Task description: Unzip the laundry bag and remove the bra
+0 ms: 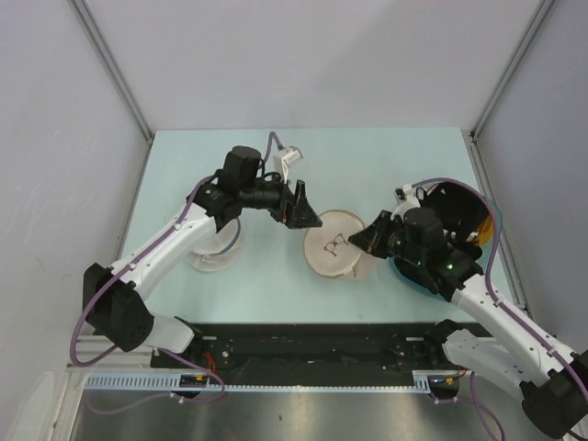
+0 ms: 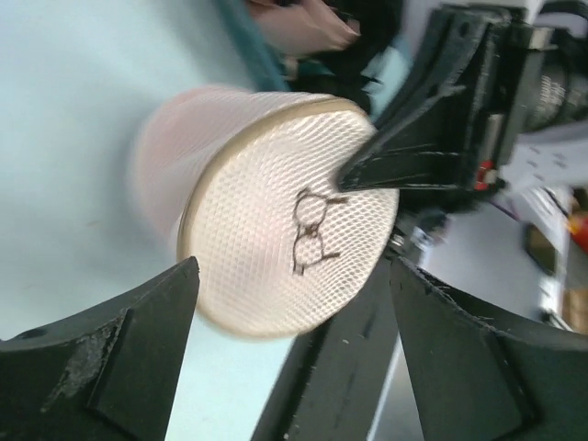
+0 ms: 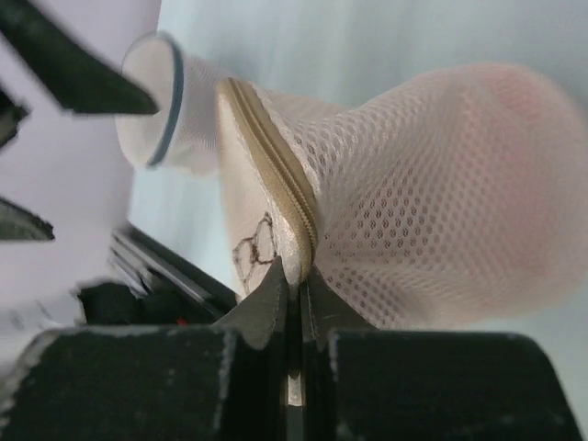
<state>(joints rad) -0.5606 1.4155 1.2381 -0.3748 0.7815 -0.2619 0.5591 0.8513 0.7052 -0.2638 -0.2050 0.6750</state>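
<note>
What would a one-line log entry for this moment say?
left gripper: open beside laundry bag | right gripper: pinching zip seam | bag: zipped where visible

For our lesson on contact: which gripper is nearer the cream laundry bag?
Right. The right gripper is pinching the laundry bag at its zip seam; the left gripper hangs open by the bag's far-left rim.

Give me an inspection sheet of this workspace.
Surface: pale blue table, no spills seen.
Job's things: laundry bag, zip looks closed; bra not plainly seen, only a pinkish tint through the mesh.
Clutter: whiter pouch; basket with dark clothing.
Grippers: left gripper open at the bag; right gripper pinched on the zip seam.
Cables: purple cable along each arm.
Surroundings: grey walls.
</note>
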